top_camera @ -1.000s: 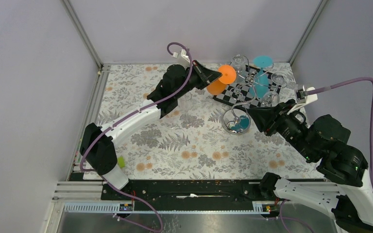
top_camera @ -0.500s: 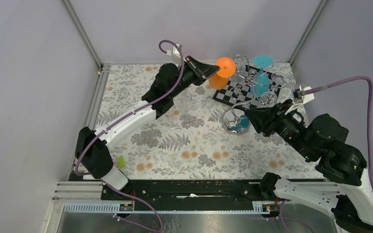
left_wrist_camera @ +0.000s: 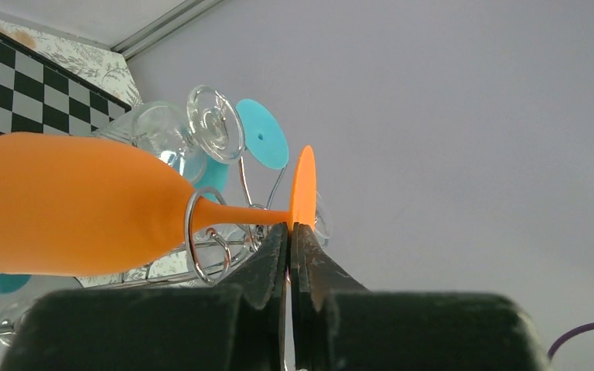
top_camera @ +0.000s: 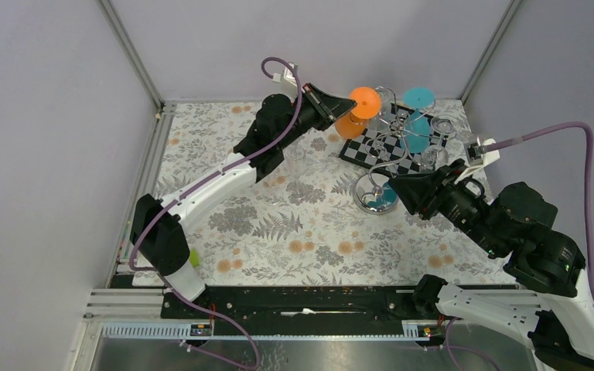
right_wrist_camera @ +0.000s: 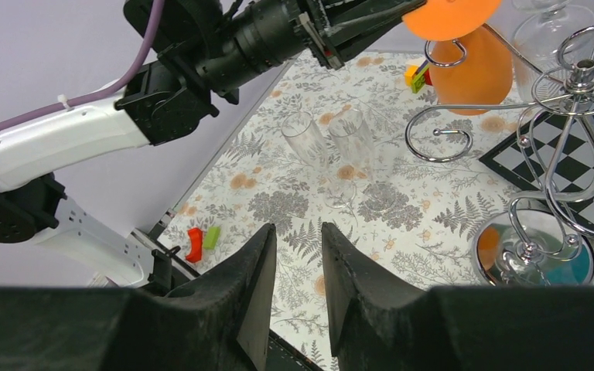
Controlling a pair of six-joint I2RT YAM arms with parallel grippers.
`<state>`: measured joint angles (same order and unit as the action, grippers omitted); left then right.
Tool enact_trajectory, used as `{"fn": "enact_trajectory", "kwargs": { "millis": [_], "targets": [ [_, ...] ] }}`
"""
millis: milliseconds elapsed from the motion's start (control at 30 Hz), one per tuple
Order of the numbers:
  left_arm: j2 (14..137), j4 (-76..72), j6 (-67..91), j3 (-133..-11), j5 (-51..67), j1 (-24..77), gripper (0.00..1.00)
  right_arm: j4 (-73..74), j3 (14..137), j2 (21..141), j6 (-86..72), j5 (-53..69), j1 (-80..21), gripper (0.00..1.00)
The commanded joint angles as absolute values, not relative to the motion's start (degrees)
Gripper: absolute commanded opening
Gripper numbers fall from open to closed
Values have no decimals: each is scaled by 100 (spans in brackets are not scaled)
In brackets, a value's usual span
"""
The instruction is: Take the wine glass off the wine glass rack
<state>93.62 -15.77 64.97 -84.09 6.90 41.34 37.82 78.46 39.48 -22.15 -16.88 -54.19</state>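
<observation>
The flowered table carries everything here. The left arm reaches across it toward the far side. The left gripper is closed down to a hairline and pinches the rim of the round foot of the wine glass. The right gripper hangs above the table, near the rack's base and apart from it. Its fingers stand a narrow gap apart with nothing between them.

The wine glass rack stands at the far right just in front of a checkered board, its ring base resting on the table. The wine glass is solid orange with a smooth, rounded bowl. It hangs at the rack's left side with the bowl down and the foot on top. Its thin stem runs through one of the curled wire loops.

A teal glass and several clear glasses hang from the other curls. Two more clear glasses sit side by side on the table left of the rack. A small red block and a green block sit together near the table's left edge.
</observation>
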Motion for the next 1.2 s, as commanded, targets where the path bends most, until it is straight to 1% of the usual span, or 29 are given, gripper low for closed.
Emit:
{"fn": "enact_trajectory", "kwargs": {
  "millis": [0, 167, 267, 400, 467, 500, 533, 700, 733, 800, 967, 1167],
  "targets": [
    [9541, -1943, 6363, -8845, 946, 4162, 0, 3553, 7978, 3921, -2293, -1534, -5388, 35],
    [9653, -2353, 6639, -8854, 1617, 4189, 0, 3552, 7989, 3887, -2306, -1529, -5388, 35],
    [9620, -2554, 6753, -8810, 2079, 4267, 0, 3551, 8001, 3884, -2356, -1408, -5388, 38],
    [9383, -2467, 6635, -8615, 2211, 4307, 0, 3530, 8055, 3869, -2427, -1226, -5388, 41],
    [9200, -2379, 6612, -8345, 2118, 4315, 0, 3507, 8038, 3838, -2454, -1209, -5392, 45],
    [9097, -2352, 6602, -8193, 2030, 4315, 0, 3484, 7999, 3818, -2453, -1196, -5393, 47],
    [8989, -2354, 6605, -8033, 1952, 4315, 0, 3424, 7956, 3796, -2449, -1162, -5389, 51],
    [8557, -2540, 6707, -7392, 1795, 4323, 0, 3177, 7758, 3722, -2391, -1099, -5388, 74],
    [8467, -2532, 6693, -7338, 1790, 4324, 0, 3147, 7741, 3726, -2390, -1090, -5388, 77],
    [8334, -2453, 6608, -7245, 1729, 4317, 0, 3090, 7705, 3739, -2382, -1054, -5388, 80],
    [7865, -2164, 6326, -6975, 1350, 4294, 0, 2944, 7593, 3718, -2445, -1036, -5388, 82],
    [7105, -2107, 6324, -6339, 956, 4152, 0, 2672, 7454, 3762, -2520, -1122, -5392, 83]
  ]
}}
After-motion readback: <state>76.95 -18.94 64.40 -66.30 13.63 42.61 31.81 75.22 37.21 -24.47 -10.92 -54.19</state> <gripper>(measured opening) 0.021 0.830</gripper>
